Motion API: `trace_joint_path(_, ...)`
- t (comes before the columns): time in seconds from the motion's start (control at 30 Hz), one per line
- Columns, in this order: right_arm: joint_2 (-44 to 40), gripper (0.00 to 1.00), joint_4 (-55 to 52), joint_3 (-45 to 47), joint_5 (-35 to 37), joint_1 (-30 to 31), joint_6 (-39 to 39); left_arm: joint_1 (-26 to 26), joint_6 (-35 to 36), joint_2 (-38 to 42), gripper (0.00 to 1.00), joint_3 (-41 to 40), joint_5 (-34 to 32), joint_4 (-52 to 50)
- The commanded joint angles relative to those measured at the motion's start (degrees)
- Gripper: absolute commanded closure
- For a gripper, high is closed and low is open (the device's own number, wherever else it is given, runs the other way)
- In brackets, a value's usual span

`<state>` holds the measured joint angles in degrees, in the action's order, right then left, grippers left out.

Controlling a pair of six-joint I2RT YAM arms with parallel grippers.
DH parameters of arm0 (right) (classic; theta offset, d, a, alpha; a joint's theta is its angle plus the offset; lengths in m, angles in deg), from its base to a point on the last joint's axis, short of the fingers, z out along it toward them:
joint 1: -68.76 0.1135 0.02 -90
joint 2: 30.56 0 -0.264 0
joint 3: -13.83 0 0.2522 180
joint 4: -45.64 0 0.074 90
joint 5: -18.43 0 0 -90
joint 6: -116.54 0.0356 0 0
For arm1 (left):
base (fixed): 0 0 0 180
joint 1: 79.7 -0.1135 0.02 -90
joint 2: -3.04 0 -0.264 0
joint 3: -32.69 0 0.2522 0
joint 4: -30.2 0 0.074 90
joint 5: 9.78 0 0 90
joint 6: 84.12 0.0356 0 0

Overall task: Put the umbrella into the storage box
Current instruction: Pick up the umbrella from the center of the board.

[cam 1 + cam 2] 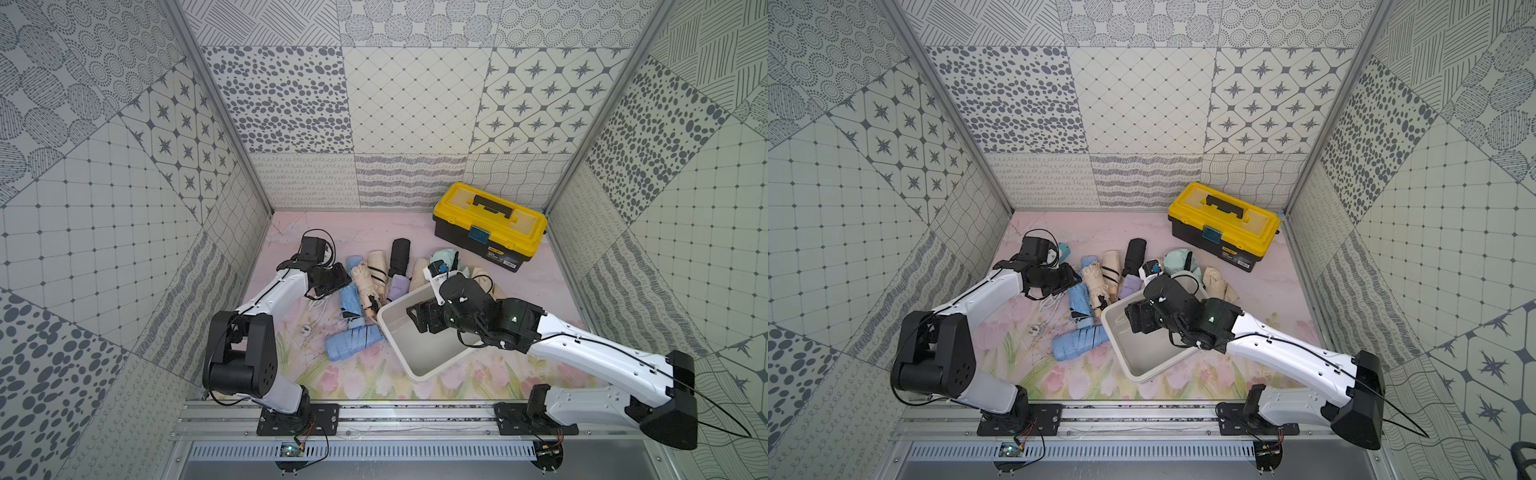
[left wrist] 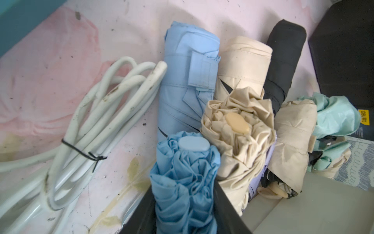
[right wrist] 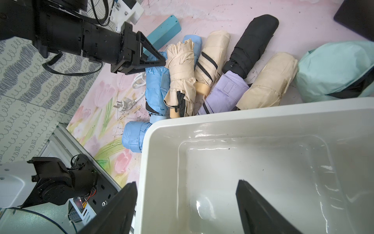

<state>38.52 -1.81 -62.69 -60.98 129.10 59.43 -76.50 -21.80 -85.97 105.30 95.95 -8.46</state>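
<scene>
Beside the tub: folded umbrellas lie heaped on the flowered mat, none of them inside the tub (image 3: 242, 118), which shows empty
Left gripper (image 3: 159, 60): jaws drawn in against both sides of a blue umbrella (image 2: 182, 178), gripping its crumpled cap end down in the heap
Right gripper (image 3: 187, 182): jaws wide apart and holding nothing, poised high above the tub's opening, both fingers over the inside
Cream umbrella (image 2: 236, 137): pressed against the blue one, cap end alongside cap end
Cable (image 2: 97, 113): coiled on the mat just beside the blue umbrella
Slip risk: the hold is on loose fabric near one end, so the long body may sag, swing or slide free on the lift
Heap risk: the cream umbrella may be dragged up or rolled aside as its neighbour rises
Crowding risk: the right arm hangs over the tub's mouth, so an umbrella carried there could strike it or knock the light tub out of place
</scene>
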Motion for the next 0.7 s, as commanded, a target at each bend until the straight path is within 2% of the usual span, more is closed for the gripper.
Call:
trace_joint_path(0.0,1.3,0.17,3.0,-0.4,0.5,-0.1,0.7,-0.5,-4.1,-0.9,0.63,0.6,0.7,-0.4)
trace_joint_path(0.07,1.6,0.17,3.3,-0.4,0.2,-0.2,0.8,-0.5,-3.6,-2.0,0.57,0.8,2.1,-2.5)
trace_joint_path(0.2,1.4,0.17,3.3,-0.1,0.3,-0.2,1.2,-0.5,-3.3,-1.0,0.31,-0.8,4.2,-3.1)
trace_joint_path(0.3,1.0,0.17,3.3,0.3,0.4,-0.2,1.3,-0.5,-3.5,1.6,0.22,-3.3,4.8,-3.3)
trace_joint_path(0.5,1.2,0.17,3.4,0.5,-0.2,-0.2,1.5,-0.1,-4.1,6.0,0.16,-8.2,6.5,-4.3)
trace_joint_path(0.67,1.1,0.17,3.4,0.7,-0.3,-0.3,1.7,0.2,-4.8,7.6,0.22,-11.2,5.5,-3.3)
